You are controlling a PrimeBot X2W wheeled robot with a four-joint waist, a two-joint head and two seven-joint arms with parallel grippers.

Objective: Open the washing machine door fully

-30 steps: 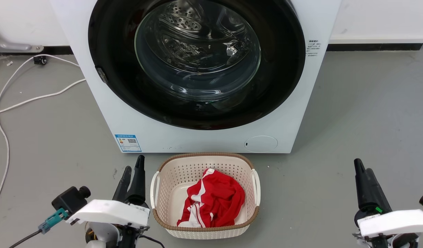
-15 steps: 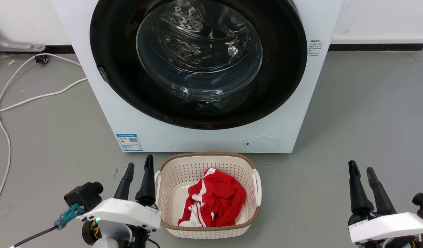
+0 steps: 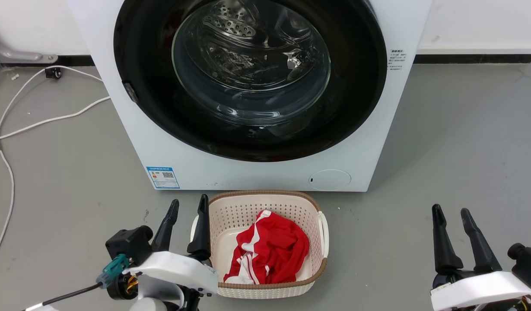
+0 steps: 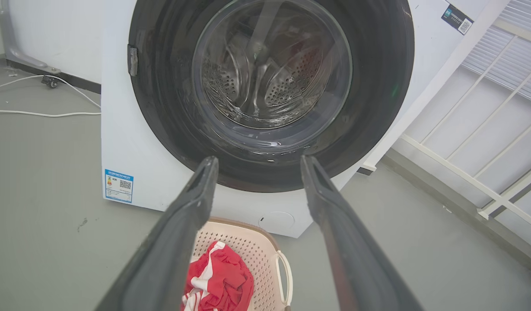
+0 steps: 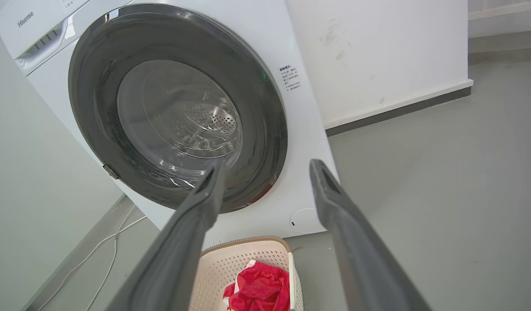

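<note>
The washing machine door (image 3: pixel 153 77) is a big round glossy black ring with a bulging glass bowl, lying flush against the white machine front (image 3: pixel 248 175). It also fills the upper middle of the left wrist view (image 4: pixel 161 86) and the right wrist view (image 5: pixel 92 95). A small grey catch (image 3: pixel 129 92) sits on its left rim. My left gripper (image 3: pixel 189 205) stands open, low at the left beside the basket, well short of the door. My right gripper (image 3: pixel 451 211) is open too, at the lower right over bare floor. Neither holds anything.
A cream laundry basket (image 3: pixel 310 203) with a red and white garment (image 3: pixel 269 252) stands on the grey floor just before the machine. White cables (image 3: pixel 36 123) trail across the floor at the left. A small round white flap (image 3: pixel 330 179) sits low on the machine front.
My left gripper has moved right, up to the basket's left rim. The right gripper has turned, still open, and shifted slightly left. The door has not moved.
</note>
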